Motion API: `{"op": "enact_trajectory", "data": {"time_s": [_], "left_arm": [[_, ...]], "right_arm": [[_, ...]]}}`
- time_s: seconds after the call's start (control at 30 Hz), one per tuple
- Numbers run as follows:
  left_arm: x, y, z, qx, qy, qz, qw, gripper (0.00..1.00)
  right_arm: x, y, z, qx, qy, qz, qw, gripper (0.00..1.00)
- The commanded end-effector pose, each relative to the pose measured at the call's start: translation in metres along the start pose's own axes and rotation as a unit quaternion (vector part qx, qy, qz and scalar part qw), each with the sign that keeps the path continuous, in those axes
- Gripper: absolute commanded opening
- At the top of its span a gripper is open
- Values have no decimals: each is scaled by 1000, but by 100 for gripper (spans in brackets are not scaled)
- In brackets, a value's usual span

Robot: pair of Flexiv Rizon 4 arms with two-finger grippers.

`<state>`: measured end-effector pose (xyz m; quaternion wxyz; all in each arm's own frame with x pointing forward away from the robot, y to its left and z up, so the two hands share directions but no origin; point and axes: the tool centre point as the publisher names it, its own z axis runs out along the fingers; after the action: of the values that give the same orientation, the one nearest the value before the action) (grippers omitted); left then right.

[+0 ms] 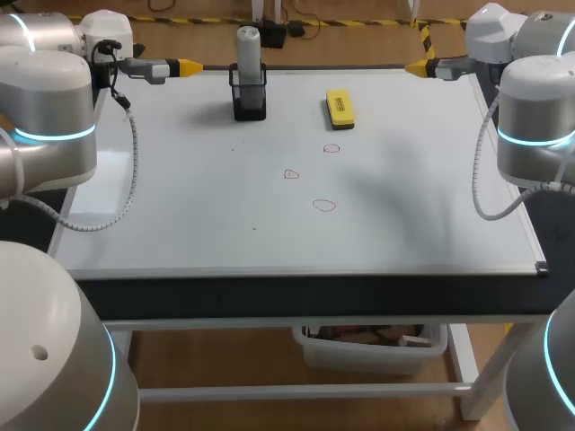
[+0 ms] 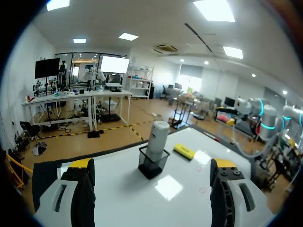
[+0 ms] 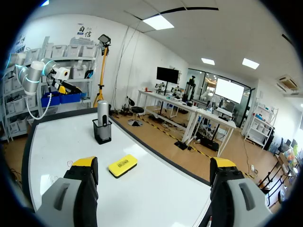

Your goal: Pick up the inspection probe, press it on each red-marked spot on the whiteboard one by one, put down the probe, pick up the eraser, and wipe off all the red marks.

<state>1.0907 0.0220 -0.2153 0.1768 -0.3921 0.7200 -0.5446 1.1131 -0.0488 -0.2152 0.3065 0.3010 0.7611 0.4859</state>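
Head view overhead, wrist views across whiteboard (image 1: 180, 206)

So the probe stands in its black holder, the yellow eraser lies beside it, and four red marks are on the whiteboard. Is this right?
Not quite. The head view shows three red marks, not four. The rest holds: the probe stands in its black holder, and the yellow eraser lies beside it on the whiteboard.

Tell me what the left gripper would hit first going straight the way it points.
Probably the inspection probe standing in its black holder, directly ahead of the open left gripper. Whether their heights line up is unclear.
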Motion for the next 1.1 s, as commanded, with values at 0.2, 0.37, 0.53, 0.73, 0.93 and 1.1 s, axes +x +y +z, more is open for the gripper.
{"op": "enact_trajectory", "data": {"time_s": [0.2, 0.37, 0.53, 0.73, 0.93, 1.1], "left_arm": [[0, 0, 0, 1, 1, 0, 1000, 100], [0, 0, 0, 1, 1, 0, 1000, 100], [-11, -1, 10, 10, 41, 21, 999, 100], [-15, -2, 26, 25, 112, 48, 992, 100], [-9, -1, 53, 40, 207, 91, 973, 100], [-2, 0, 70, 65, 271, 113, 954, 100]], "right_arm": [[0, -1, 0, -1, 0, 0, 1000, 100], [0, -1, 0, -1, 0, 0, 1000, 100], [0, -1, 0, -1, 0, 0, 1000, 100], [0, -1, 0, -1, 0, 0, 1000, 100], [0, -1, 0, -1, 0, 0, 1000, 100], [0, -1, 0, -1, 0, 0, 1000, 100]]}}
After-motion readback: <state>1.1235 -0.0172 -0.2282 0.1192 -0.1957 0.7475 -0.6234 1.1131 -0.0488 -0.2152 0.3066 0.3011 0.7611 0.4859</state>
